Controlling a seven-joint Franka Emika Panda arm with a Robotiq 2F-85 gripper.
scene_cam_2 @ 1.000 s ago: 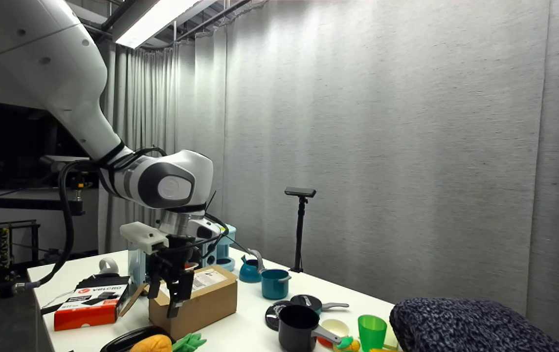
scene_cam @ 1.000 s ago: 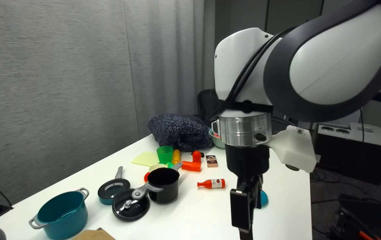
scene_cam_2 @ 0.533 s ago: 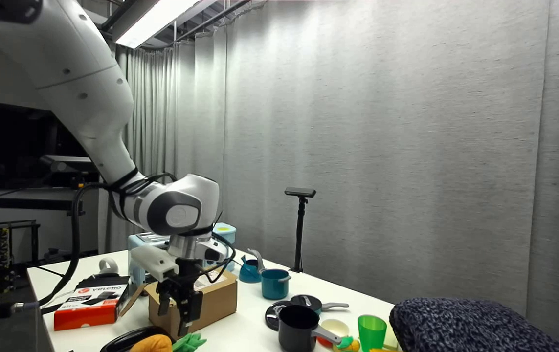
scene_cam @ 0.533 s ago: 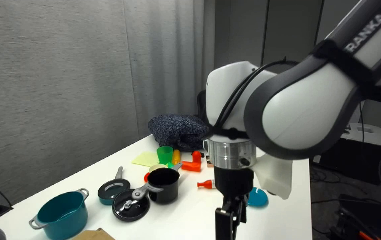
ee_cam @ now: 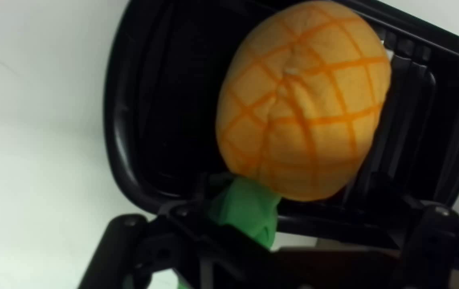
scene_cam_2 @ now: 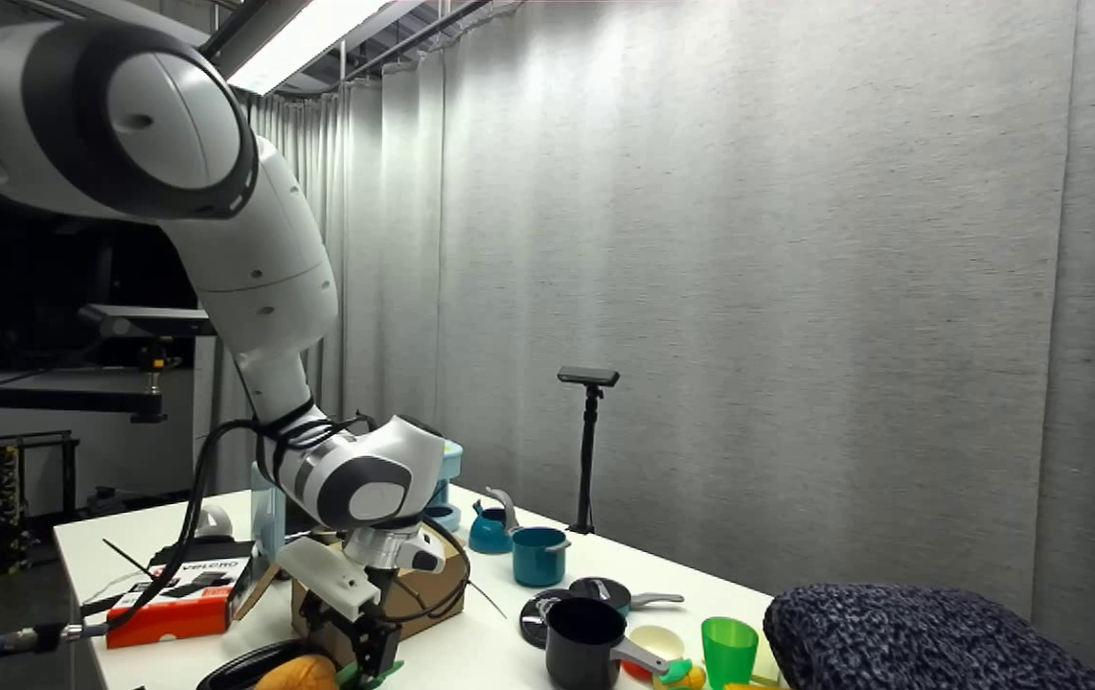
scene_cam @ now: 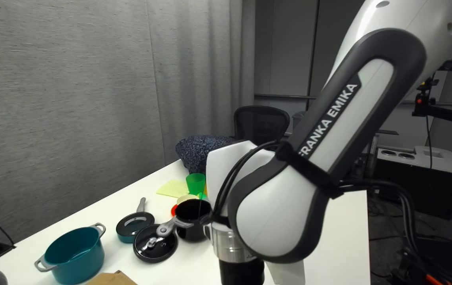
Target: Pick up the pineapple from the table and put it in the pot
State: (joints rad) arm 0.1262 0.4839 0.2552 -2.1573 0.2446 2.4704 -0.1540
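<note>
Pineapple (ee_cam: 305, 100): orange-yellow body w/ darker criss-cross lines; lies in a black tray (ee_cam: 113, 116) on the white table (scene_cam: 336, 229). Its green tuft (ee_cam: 253, 208) extends past the tray rim, partly hidden. Gripper (ee_cam: 296, 179): unclenched, jaws wide apart at the rim; in wrist view one finger (ee_cam: 189, 224) overlaps the tuft. I can't tell if the two touch. Behind the tray, in an exterior view: cardboard box (scene_cam_2: 437, 589); red-orange Velcro box (scene_cam_2: 164, 628) to the side. Pot (scene_cam_2: 585, 647): black, w/ grey handle, upright on the table, well apart fr. the pineapple; shown in both exterior views. In an exterior view the arm (scene_cam: 356, 122) covers part of it. Beside the pot: black lid (scene_cam: 154, 247), then teal pan (scene_cam: 135, 225) w/ dark top; teal pot (scene_cam: 79, 261) farther along. Past the pot's opposite side: pale bowl (scene_cam_2: 660, 639), then green cup (scene_cam_2: 729, 652) nr. a dark knit bundle (scene_cam_2: 911, 637). Grey curtain (scene_cam_2: 748, 287) hangs beyond the table.
</note>
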